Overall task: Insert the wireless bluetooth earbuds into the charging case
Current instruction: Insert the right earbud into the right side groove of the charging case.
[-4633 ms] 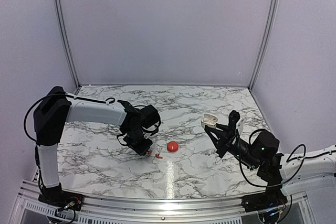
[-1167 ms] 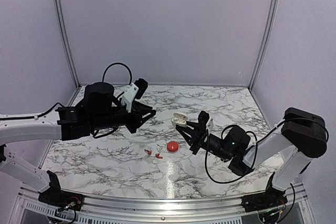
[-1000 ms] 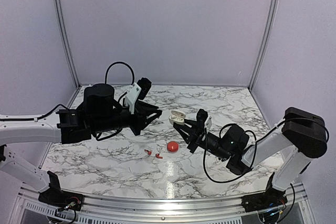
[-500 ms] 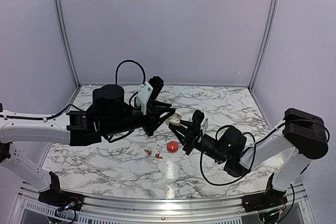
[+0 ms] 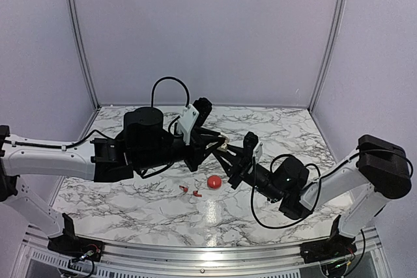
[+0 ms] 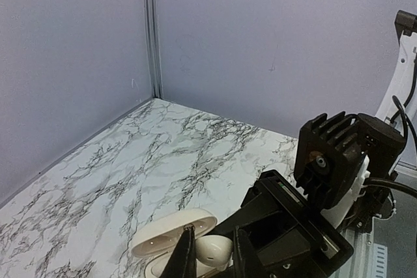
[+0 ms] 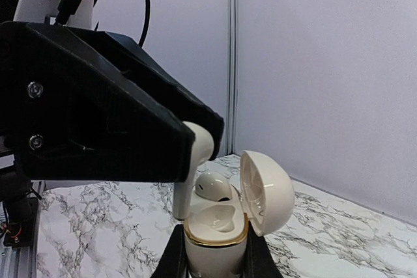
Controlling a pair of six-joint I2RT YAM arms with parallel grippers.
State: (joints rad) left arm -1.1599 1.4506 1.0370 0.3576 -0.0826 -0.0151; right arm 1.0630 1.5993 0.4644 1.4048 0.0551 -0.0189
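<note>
Well, red ball (image 5: 214,181) lies clear of charging case (image 7: 215,255).

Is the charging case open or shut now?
Open: the charging case has its lid swung aside, showing one white earbud inside.

At six o'clock the left gripper (image 6: 213,260) is pinching a cream earbud (image 6: 215,247); the open charging case (image 6: 166,237) is sitting at its nine o'clock.
</note>
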